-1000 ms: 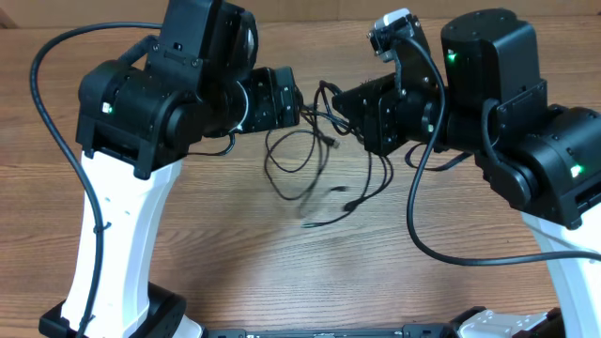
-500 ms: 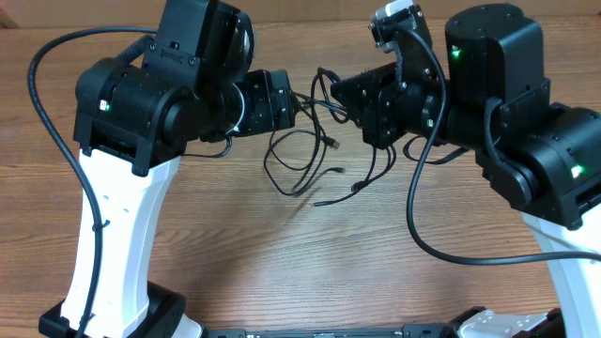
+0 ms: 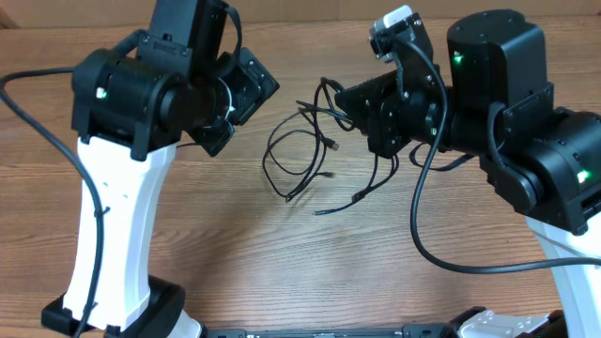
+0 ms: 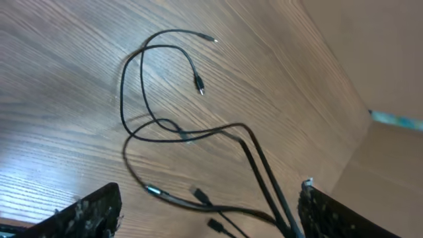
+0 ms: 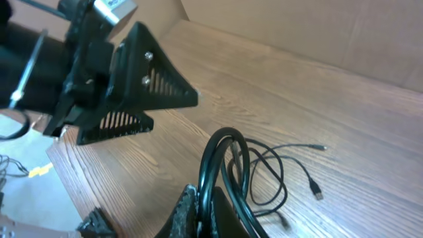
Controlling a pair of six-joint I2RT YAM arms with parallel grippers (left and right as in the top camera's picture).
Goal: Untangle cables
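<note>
- The cables (image 3: 320, 112) are a loose tangle of thin black cords just 12 o'clock of the overhead view's centre. One end is bunched and lifted; the open loops and small plug ends trail toward 6 and 7 o'clock.
- The lower loops hang in the air above the wooden table (image 3: 282, 272), though from above I cannot be sure that every strand is clear of it.
- The right gripper (image 3: 346, 101) sits at 2 o'clock of the tangle. Its jaws are pressed together on the bunched strands, which arch out of them in a tight loop in the right wrist view.
- The left gripper (image 3: 266, 86) is at 10 o'clock of the tangle and apart from it. Its fingers (image 4: 89, 210) are spread wide with nothing between them, and the cords hang in the air from the right gripper.
- A plain brown panel (image 4: 370, 53), possibly cardboard, stands at the table's edge, at 2 o'clock in the left wrist view.
</note>
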